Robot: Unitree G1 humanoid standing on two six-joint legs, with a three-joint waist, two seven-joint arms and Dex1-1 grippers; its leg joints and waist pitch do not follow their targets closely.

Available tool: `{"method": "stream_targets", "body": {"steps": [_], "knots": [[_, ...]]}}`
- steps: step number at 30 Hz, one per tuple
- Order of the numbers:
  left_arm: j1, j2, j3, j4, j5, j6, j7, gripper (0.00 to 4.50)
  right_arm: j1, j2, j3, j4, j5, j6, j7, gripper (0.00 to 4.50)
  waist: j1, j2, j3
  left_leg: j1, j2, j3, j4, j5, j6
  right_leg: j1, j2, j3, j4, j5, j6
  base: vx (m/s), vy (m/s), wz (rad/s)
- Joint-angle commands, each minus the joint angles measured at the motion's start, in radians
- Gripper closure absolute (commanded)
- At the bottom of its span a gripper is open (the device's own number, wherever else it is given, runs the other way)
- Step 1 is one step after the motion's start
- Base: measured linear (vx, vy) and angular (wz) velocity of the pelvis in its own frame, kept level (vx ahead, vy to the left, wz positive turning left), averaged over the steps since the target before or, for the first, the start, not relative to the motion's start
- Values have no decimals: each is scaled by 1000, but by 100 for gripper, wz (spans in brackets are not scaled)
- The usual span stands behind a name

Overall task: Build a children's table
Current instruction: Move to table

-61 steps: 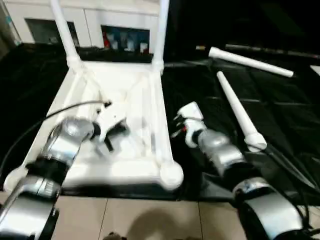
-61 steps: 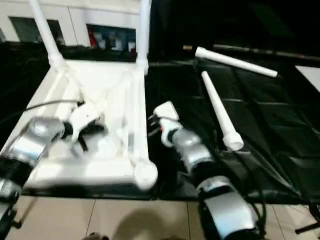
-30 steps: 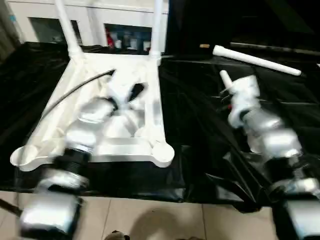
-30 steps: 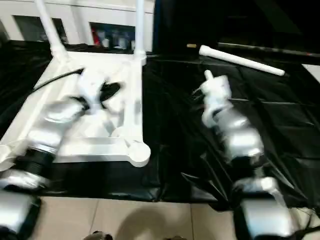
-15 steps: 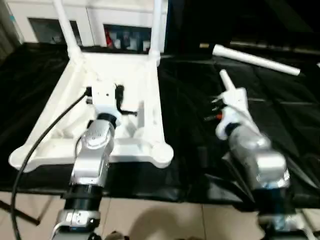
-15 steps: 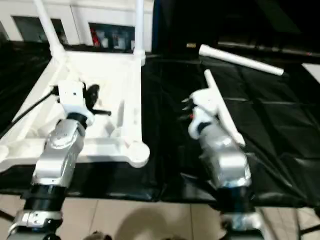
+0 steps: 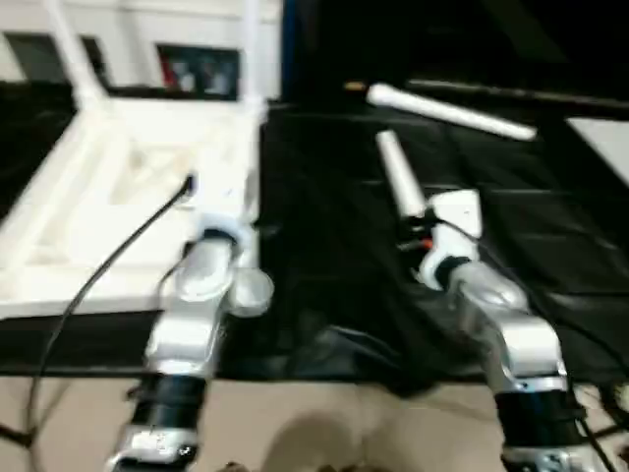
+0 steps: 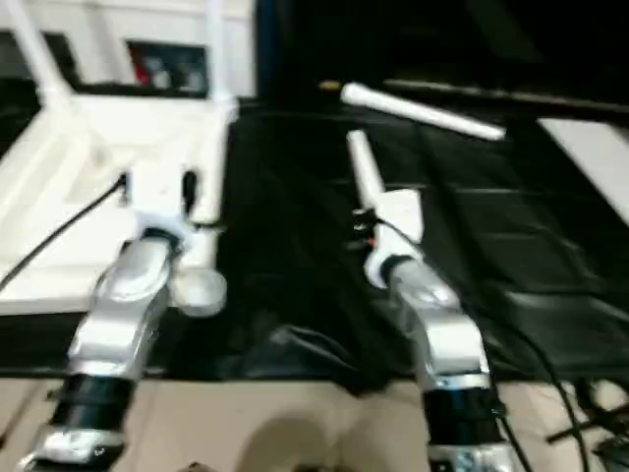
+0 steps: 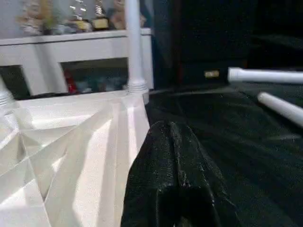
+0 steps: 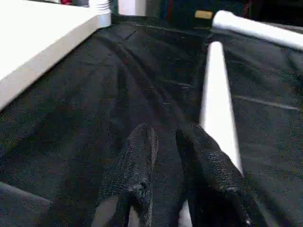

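Indoor lab-like workspace, black plastic sheet (image 7: 324,246) over tiled floor (image 7: 295,423), white glass-doored cabinet (image 9: 71,61) with trinkets

The robot's two forearms are built of rounded, polished silver segments that catch the light, each stepping down near the bottom of the head views into a black ribbed collar with a further silver ring below it. Each wrist ends in a boxy white housing. A thin black cable (image 7: 98,277) loops from the left wrist housing out along the left forearm (image 7: 192,305). At the right wrist housing, small red and dark wires show against the white, above the right forearm (image 7: 501,320). The fingers (image 10: 137,182) are black with a finely textured, grainy surface and rounded tips.
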State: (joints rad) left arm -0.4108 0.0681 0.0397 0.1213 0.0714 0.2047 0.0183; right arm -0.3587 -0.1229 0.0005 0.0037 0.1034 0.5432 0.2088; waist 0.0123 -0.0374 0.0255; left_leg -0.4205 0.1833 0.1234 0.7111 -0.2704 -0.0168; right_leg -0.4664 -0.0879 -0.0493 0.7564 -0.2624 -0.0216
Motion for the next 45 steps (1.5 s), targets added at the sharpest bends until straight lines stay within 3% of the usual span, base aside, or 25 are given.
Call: {"method": "stream_targets", "body": {"steps": [1,2,4,9,12,16,18,19,20,22,24,25,27,28,29,30,32,33,34,36,37,40,42,43,45], "knots": [[-10,-17,-17,-16,-26,42,-21,450,0,-18,-8,-4,-12,17,-9,358,-13,-19,-65,35,-18,11,-66,277,410,40,-16,39,-139,151,-110,-76,-250,-12],[-9,-15,-19,-18,-33,41,-33,450,0,-19,-7,-4,-12,18,-9,358,28,-58,-76,-31,-67,26,1,95,258,125,-117,76,-193,89,-102,-79,-255,-11],[2,-9,-27,-31,-43,36,-57,450,-1,-23,-4,-4,-18,22,-11,358,58,-38,-58,-7,-34,11,-80,65,8,109,-94,61,-209,-155,178,-106,-324,-19],[23,-1,-46,-47,-38,34,-84,450,-10,-36,-3,5,-28,28,-17,358,30,-18,-34,35,-15,24,-122,-200,-102,84,-32,28,-254,-694,205,-80,-128,-13],[34,3,-60,-61,-38,45,-104,450,-20,-43,-10,13,-20,52,-19,358,-4,10,-16,108,13,8,-155,-448,-82,84,5,-43,-275,-703,64,-56,21,-11],[44,10,-77,-71,-30,45,-109,450,-28,-46,-11,19,-14,69,-15,358,22,50,11,111,141,-6,-324,-835,-16,185,-6,-55,-29,-168,-27,-23,27,-10],[50,9,-80,-79,-27,49,-110,450,-33,-44,-11,23,-17,81,-9,358,21,-35,20,184,34,54,-140,-650,-60,99,-26,20,-237,-774,23,92,-54,-12],[52,9,-80,-80,-27,50,-110,450,-34,-43,-9,24,-18,81,-8,358,32,-49,13,135,-14,67,7,-276,-28,120,-110,64,-321,-1142,50,111,-38,-22],[52,9,-79,-80,-27,50,-111,450,-35,-43,-8,25,-18,82,-8,358,79,-32,-11,47,3,21,-16,-108,-2,227,-155,137,-287,-978,-2,105,7,-10],[54,10,-77,-81,-26,52,-110,450,-36,-44,-2,28,-21,82,-8,358,81,-14,-24,67,4,20,-101,-25,18,230,-81,94,-250,-599,-109,109,1,17],[56,11,-76,-83,-27,54,-110,450,-39,-45,2,33,-22,82,-8,358,39,30,-37,124,35,-17,-181,32,41,188,0,7,-177,-212,-165,127,4,0],[56,12,-76,-83,-28,55,-110,450,-41,-47,4,35,-23,80,-5,358,1,33,-45,237,89,-73,-193,23,132,96,2,-17,-127,-79,-182,158,2,-1],[57,14,-78,-86,-28,57,-108,450,-43,-50,7,35,-24,81,-1,358,-24,15,-47,274,122,-103,-182,75,306,48,-32,-5,-99,-1,-146,162,-16,10],[58,14,-78,-87,-28,58,-107,450,-45,-52,10,36,-26,82,2,358,-20,-6,-43,220,63,-55,-155,111,346,91,-60,22,-136,91,-173,147,-21,7],[59,14,-78,-88,-27,59,-107,450,-46,-53,12,37,-26,82,5,358,27,-52,-61,55,-90,28,-55,37,303,279,-63,126,-187,201,-241,177,-15,10],[59,15,-78,-88,-27,60,-106,450,-46,-54,14,37,-26,81,6,358,55,-48,-59,-40,-62,-3,24,6,209,343,-146,191,-205,336,-308,179,11,18],[59,16,-79,-87,-28,60,-104,450,-46,-41,-2,35,-3,84,13,328,68,-28,-52,-73,-32,-28,4,81,63,332,-101,137,-178,546,-320,160,10,12],[57,18,-79,-84,-26,64,-102,450,-46,-26,-22,19,45,95,41,322,67,-18,-51,-61,-29,-25,-33,127,50,318,-65,98,-176,533,-301,0,0,0],[56,20,-78,-82,-25,66,-100,450,-46,-25,-24,13,56,100,51,322,35,60,-48,58,32,-44,-152,223,110,238,14,-26,-174,190,-149,0,0,0],[54,21,-76,-79,-25,68,-100,450,-46,-26,-18,10,61,105,60,303,-25,85,-51,175,138,-172,-178,143,324,93,47,-48,-23,-117,-68,66,-3,-5],[54,20,-74,-78,-24,69,-99,450,-46,-26,-17,10,65,109,65,290,-18,60,-62,198,153,-175,-158,124,409,59,18,-24,-3,-145,-20,131,-6,-10],[51,19,-60,-77,-35,91,-102,429,-53,-28,-10,20,70,113,70,272,-13,23,-50,168,112,-107,-171,178,461,18,-1,3,-13,6,88,70,-22,2],[49,18,-49,-78,-45,125,-95,407,-64,-27,-8,35,68,116,76,256,6,-41,-33,72,-5,-5,-146,-77,316,105,-46,71,-182,48,22,36,-119,-3],[47,19,-43,-79,-61,157,-97,405,-76,-28,-8,49,64,122,83,247,61,-49,-23,30,-58,11,-24,-119,178,175,-160,154,-271,-355,-2,27,-131,-1],[46,22,-40,-79,-73,179,-105,383,-88,-27,-9,64,64,131,88,230,72,-39,-34,-15,-45,-18,-10,11,71,224,-143,144,-252,-492,-58,41,-97,-3]]}}
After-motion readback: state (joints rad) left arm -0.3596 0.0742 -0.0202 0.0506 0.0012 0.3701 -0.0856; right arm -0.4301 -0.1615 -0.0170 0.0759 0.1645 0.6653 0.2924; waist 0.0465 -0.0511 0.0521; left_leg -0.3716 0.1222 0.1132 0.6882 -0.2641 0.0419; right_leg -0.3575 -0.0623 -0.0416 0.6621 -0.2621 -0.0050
